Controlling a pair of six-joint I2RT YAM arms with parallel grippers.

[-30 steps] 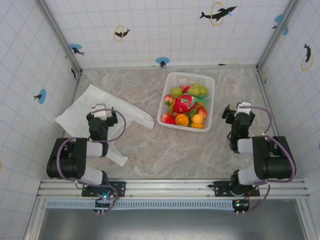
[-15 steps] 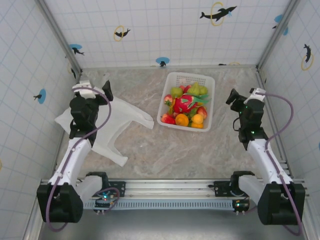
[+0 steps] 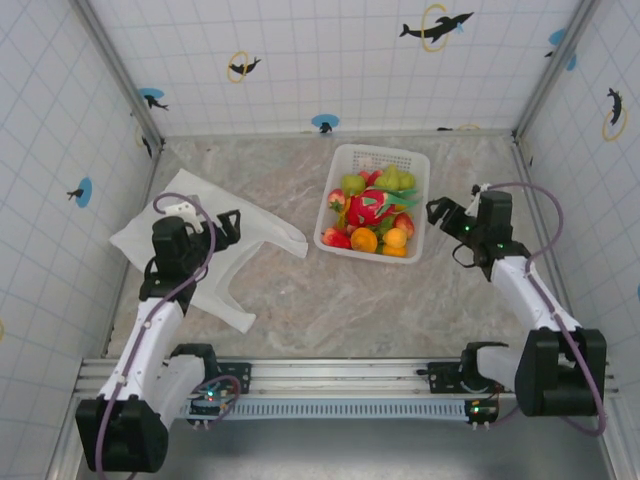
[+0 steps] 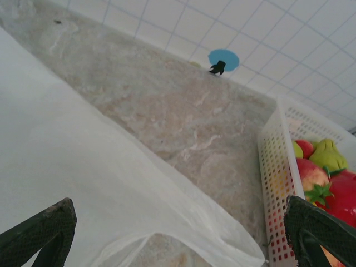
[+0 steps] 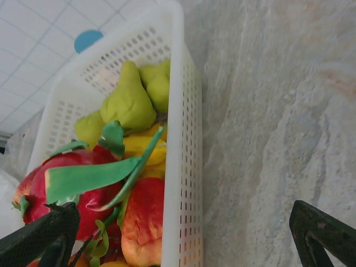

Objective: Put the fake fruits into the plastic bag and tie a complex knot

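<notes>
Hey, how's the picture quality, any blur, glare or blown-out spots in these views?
Top external: even soft light, sharp, faint shadows. Left wrist: the plastic bag nearly blows out to flat white. Right wrist: the fake fruits look sharp, little glare; the basket wall is bright.

Both arms reach forward, each tool spread wide and empty.

The left arm rises from its base at the near left and stretches forward, wrist turned so the left tool points rightward with jaws fully apart. In its wrist view the dark fingertips sit at the bottom corners. The right arm leans forward from the near right, and the right tool points leftward, jaws equally wide, fingertips at the lower corners.
</notes>
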